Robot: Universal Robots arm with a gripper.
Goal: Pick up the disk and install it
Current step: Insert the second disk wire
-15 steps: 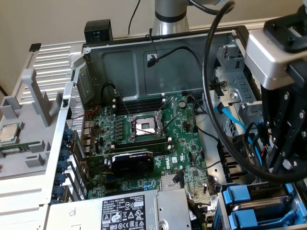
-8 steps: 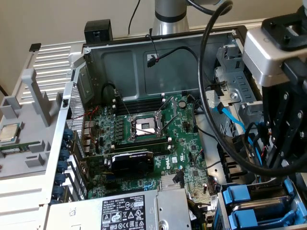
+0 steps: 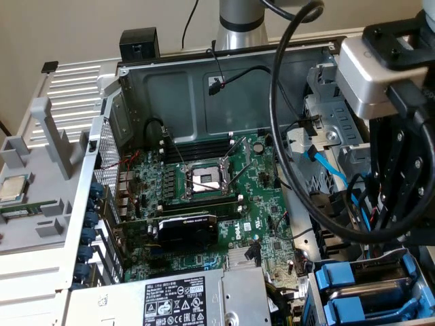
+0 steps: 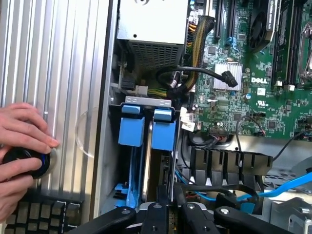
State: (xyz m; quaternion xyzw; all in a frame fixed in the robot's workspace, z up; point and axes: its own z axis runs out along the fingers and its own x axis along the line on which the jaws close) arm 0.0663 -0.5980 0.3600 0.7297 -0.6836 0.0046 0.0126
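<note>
Two carriers in the grey metal drive bay: silver hard drive in its blue plastic carrier frame sits slotted just beside the other blue-fronted carrier; black claw close above, fingers nearly together, grip unclear. Looks like seating step; needs square, straight pressure.

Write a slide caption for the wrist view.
Gripper above two blue carriers in an open computer case; a person's hand beside it.

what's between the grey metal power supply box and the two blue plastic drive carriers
wrist view: a looped black cable and a white connector lie between the box and the carriers
</note>
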